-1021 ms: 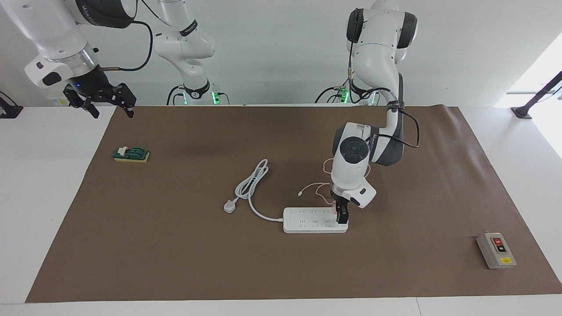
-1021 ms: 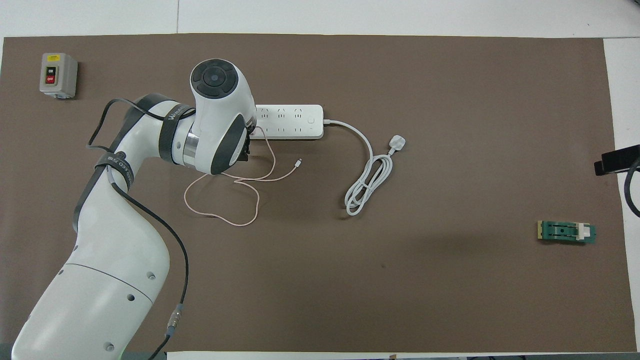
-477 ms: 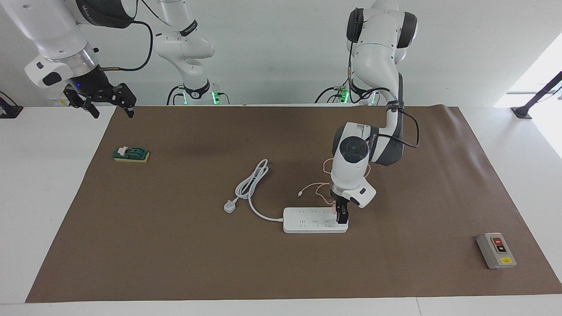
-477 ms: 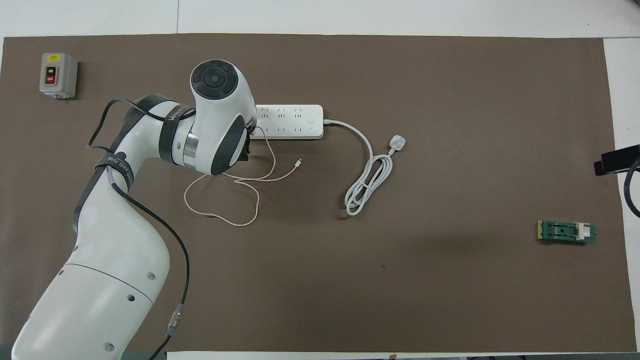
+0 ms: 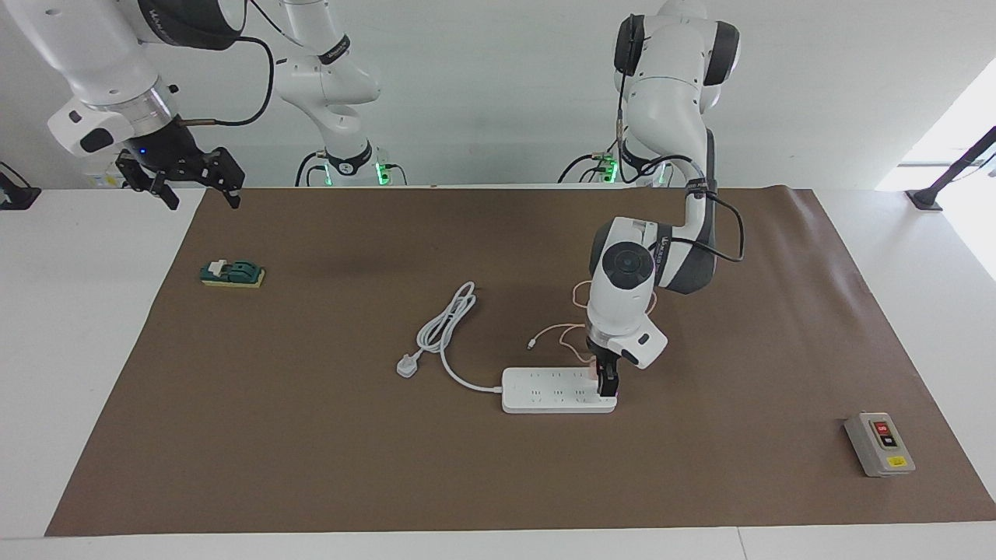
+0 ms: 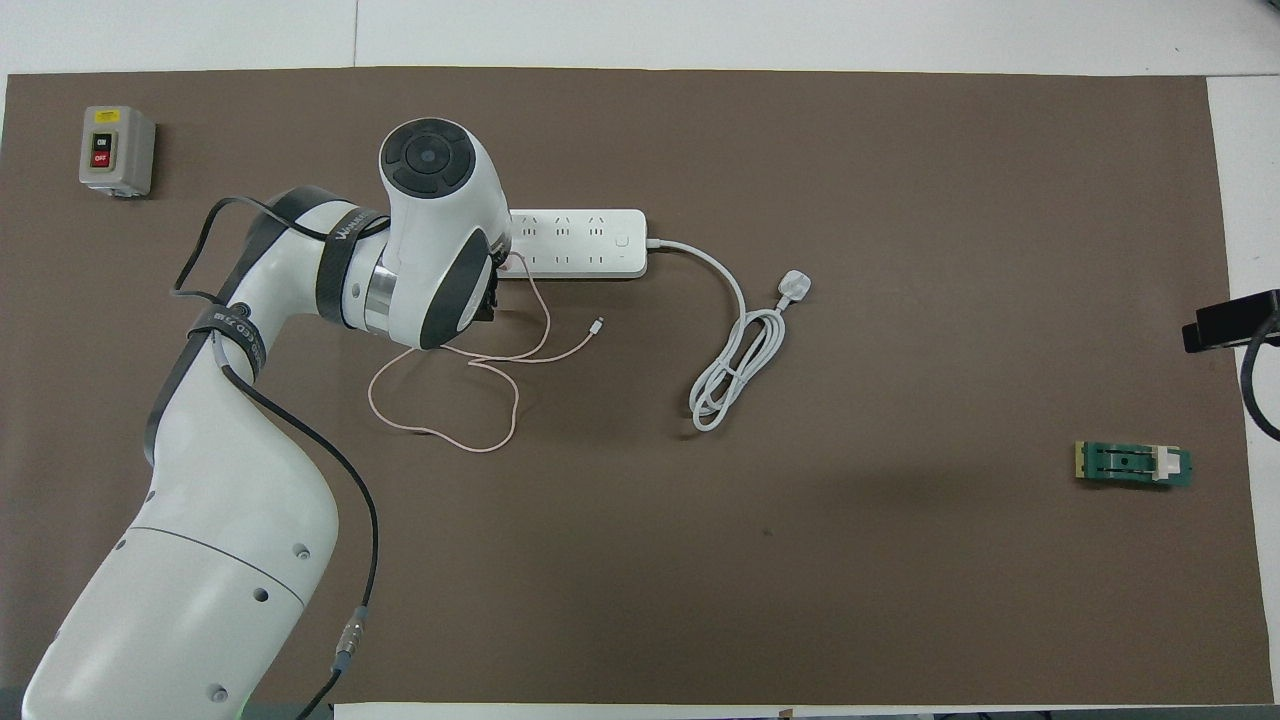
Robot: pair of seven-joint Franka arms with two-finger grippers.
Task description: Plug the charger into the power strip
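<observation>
The white power strip point(image 5: 545, 390) lies flat on the brown mat, also seen in the overhead view point(image 6: 580, 240). My left gripper point(image 5: 606, 386) points straight down onto the strip's end nearest the left arm's end of the table. It is open at the pale-pink charger point(image 5: 595, 364), of which only a sliver shows beside the fingers. The charger's thin pink cable point(image 6: 480, 400) loops over the mat nearer the robots and ends in a small white connector point(image 6: 596, 325). From overhead the left wrist hides the charger. My right gripper point(image 5: 187, 185) waits open, up over the table's edge at the right arm's end.
The strip's thick white cord coils to a three-pin plug point(image 6: 793, 287) on the mat. A grey box with red and black buttons point(image 6: 117, 150) sits at the left arm's end, farther from the robots. A small green block point(image 6: 1133, 464) lies toward the right arm's end.
The left wrist has shifted very slightly over the strip's end. The right arm has edged a little. The strip and cable lie as before.
</observation>
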